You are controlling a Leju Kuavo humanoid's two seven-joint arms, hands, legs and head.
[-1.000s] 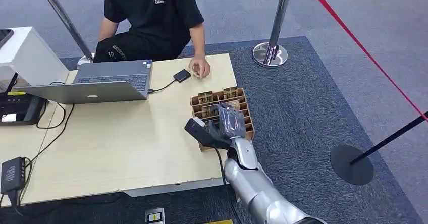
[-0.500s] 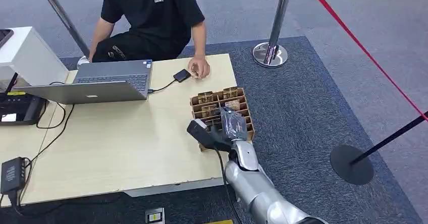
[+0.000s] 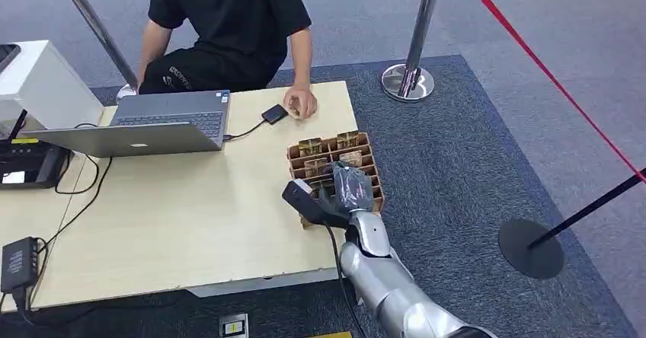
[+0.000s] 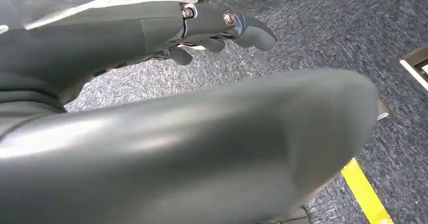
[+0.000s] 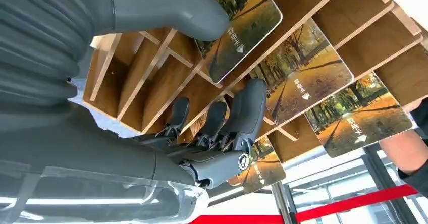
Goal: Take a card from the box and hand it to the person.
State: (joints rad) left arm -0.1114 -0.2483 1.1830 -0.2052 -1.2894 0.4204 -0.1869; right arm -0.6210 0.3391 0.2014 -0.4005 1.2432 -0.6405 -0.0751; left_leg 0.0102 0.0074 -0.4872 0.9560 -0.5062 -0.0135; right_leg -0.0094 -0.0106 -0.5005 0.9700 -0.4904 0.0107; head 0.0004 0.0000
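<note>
While reaching down into the brown slotted cardboard box (image 3: 364, 141) near the right edge of the pale wooden surface (image 3: 190, 216), placed with the right hand (image 3: 340, 192) among the thin glossy cards printed with autumn trees (image 5: 303, 77), each leaning in its own compartment. Grey thumb against the face of the nearest card (image 5: 250, 24), dark fingers (image 5: 250, 108) down in the adjoining slot, a narrow gap between; cannot tell whether truly clamped on it. Probably light, stiff and slick: best pinched on both faces near the exposed top edge and drawn out along the slot, clear of the dividers, without dragging the light box. Person's hand (image 3: 302, 103) resting on the surface just beyond the box. Left hand (image 4: 212, 32) over grey carpet, fingers loosely apart, holding nothing.
</note>
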